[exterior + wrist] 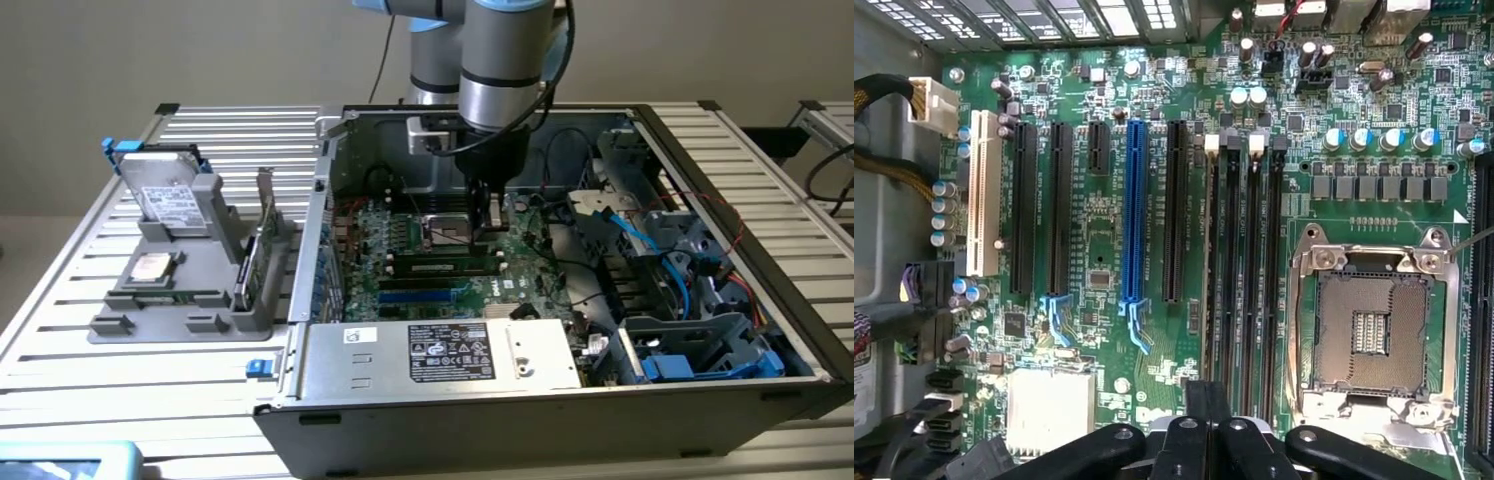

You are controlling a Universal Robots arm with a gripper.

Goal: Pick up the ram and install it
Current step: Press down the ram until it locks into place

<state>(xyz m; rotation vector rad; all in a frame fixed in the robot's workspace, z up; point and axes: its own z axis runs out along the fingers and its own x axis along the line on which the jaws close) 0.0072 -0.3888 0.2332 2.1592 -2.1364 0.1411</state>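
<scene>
Exterior, arm: I see the arm coming down from above into the open computer case (747, 330), wrist vertical, the gripper (489, 222) low over the motherboard (400, 250) next to the CPU socket (447, 232).
Exterior, jaws: together; I can't make out anything clamped between them from here.
Exterior, ram: a green stick with dark chips lies seated in a slot on the motherboard (447, 267), just below the gripper tip in the picture.
Exterior, surroundings: blue and black cables (641, 235) crowd the case toward the exterior view's right; the boxy metal power supply (441, 350) with its label sits at the near edge.
Exterior, worktop: ribbed aluminium worktop (80, 300); a grey fixture (180, 300) on the exterior view's left holds a hard drive (167, 200), a CPU (150, 267) and an upright green card (267, 235).
Wrist, jaws: black fingers (1249, 450) pressed together, over the ends of the long black memory slots (1244, 270).
Wrist, board: green, densely populated; blue slot (1133, 210), white slot (978, 190), open square socket (1369, 330) in a metal frame beside the memory slots.
</scene>
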